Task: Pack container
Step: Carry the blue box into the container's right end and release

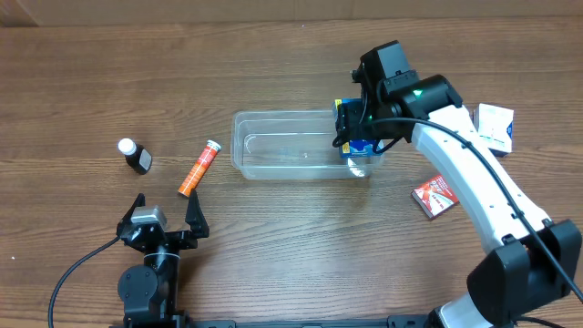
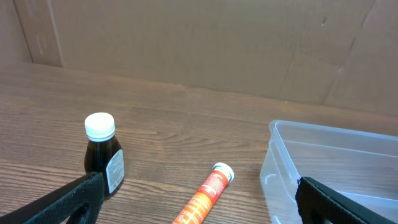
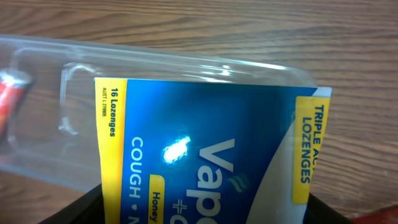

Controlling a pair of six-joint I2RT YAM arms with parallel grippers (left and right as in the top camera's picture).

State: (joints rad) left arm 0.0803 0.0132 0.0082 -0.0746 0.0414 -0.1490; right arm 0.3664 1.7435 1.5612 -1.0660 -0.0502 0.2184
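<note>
The clear plastic container (image 1: 291, 146) sits at the table's middle; it also shows in the left wrist view (image 2: 336, 168) and the right wrist view (image 3: 155, 68). My right gripper (image 1: 357, 135) is shut on a blue and yellow cough lozenge box (image 3: 205, 155) and holds it over the container's right end (image 1: 360, 146). My left gripper (image 1: 164, 223) is open and empty near the table's front edge. An orange tube (image 1: 199, 168) lies just ahead of it, also in the left wrist view (image 2: 205, 196). A small dark bottle with a white cap (image 1: 135, 156) stands further left (image 2: 103, 152).
A red box (image 1: 436, 195) lies right of the container under my right arm. A white and blue box (image 1: 496, 126) lies at the far right. A cardboard wall (image 2: 199, 43) stands behind the table.
</note>
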